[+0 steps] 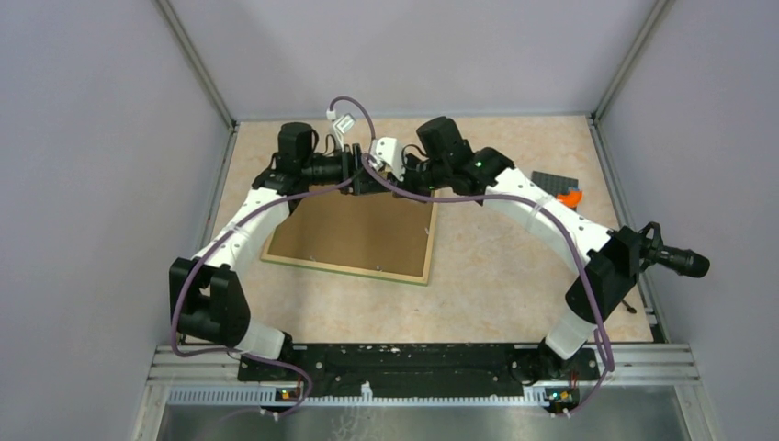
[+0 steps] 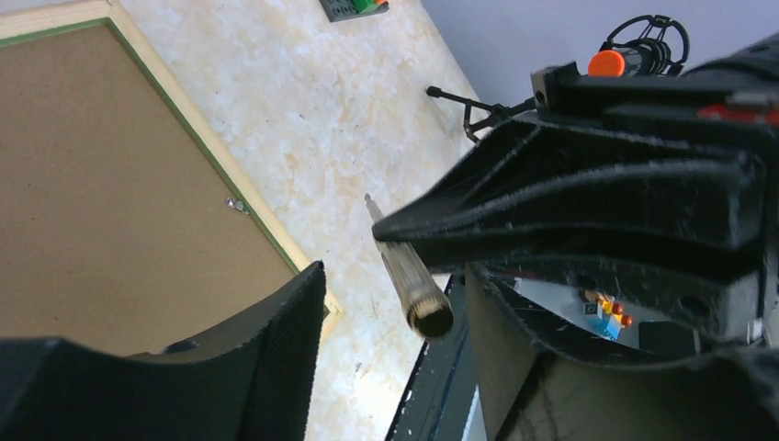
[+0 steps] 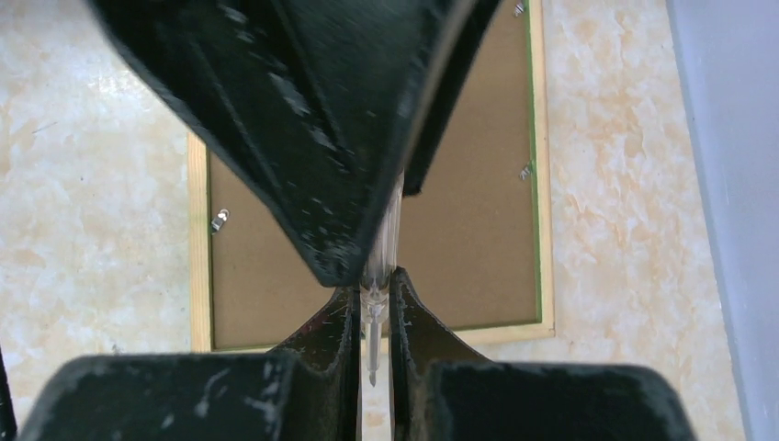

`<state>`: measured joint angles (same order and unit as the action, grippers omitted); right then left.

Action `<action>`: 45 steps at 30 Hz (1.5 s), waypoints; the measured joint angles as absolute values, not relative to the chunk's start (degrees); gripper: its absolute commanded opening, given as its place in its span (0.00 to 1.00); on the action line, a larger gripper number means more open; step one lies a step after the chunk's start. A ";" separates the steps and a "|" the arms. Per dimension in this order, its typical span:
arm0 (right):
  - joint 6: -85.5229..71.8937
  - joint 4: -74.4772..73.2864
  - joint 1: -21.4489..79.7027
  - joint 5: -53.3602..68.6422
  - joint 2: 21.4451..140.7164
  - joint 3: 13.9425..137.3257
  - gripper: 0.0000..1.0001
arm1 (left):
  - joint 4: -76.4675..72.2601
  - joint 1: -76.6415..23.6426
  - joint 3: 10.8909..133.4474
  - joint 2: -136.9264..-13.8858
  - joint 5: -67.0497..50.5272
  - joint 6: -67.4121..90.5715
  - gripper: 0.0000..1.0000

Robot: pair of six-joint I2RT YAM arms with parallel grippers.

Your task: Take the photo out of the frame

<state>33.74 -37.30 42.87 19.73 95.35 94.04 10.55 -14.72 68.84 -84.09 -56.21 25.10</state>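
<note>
**A:** What is shown from above?

**B:** The frame (image 1: 354, 234) is laid face down on the left half of the table (image 1: 514, 266). Its back (image 1: 367, 225) is flat, matt brown fibreboard, bordered by pale wood with a thin green line. The photo is not seen. It is judged to be shut in under that back.

**A:** And from the left wrist?

**B:** The left claw (image 2: 393, 296) is spread, and its ribbed finger at seven o'clock is kept well clear of a tool (image 2: 404, 271). The tool has a clear handle and a thin metal tip, and it is pinched by the right claw (image 2: 386, 230), which enters from three o'clock. A small metal tab (image 2: 237, 205) is seen at nine o'clock, on the edge of the back.

**A:** From the right wrist?

**B:** The right claw is pressed together on the tool at six o'clock. The frame is spread out beyond it, with a tab (image 3: 219, 219) at nine o'clock and a tab (image 3: 525, 171) at two o'clock.

**A:** How will it all handle?

**B:** The back is judged stiff and light, and too broad and flat to be pinched across its face. The tabs would have to be turned aside with the tool tip, and the back then lifted at an edge. The photo is expected to be thin, smooth, limp and easily creased. It is best taken by a corner or margin.
</note>
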 measured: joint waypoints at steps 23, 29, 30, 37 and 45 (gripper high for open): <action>32.12 -36.88 43.66 18.57 96.60 93.38 0.81 | 14.06 -5.04 69.34 -90.89 -71.00 24.27 0.00; 31.44 -38.63 42.83 21.34 96.40 92.64 0.71 | 12.73 -3.49 69.06 -89.84 -75.40 25.69 0.00; 31.31 -39.00 42.83 21.98 96.40 92.64 0.66 | 12.25 -3.55 68.86 -89.36 -75.85 26.11 0.00; 29.87 -39.44 42.83 25.04 96.88 92.79 0.10 | 10.28 -3.84 67.61 -86.11 -77.56 27.53 0.13; 28.34 -39.81 42.89 26.37 97.21 93.12 0.00 | 11.79 -4.97 66.26 -83.72 -75.57 25.15 0.73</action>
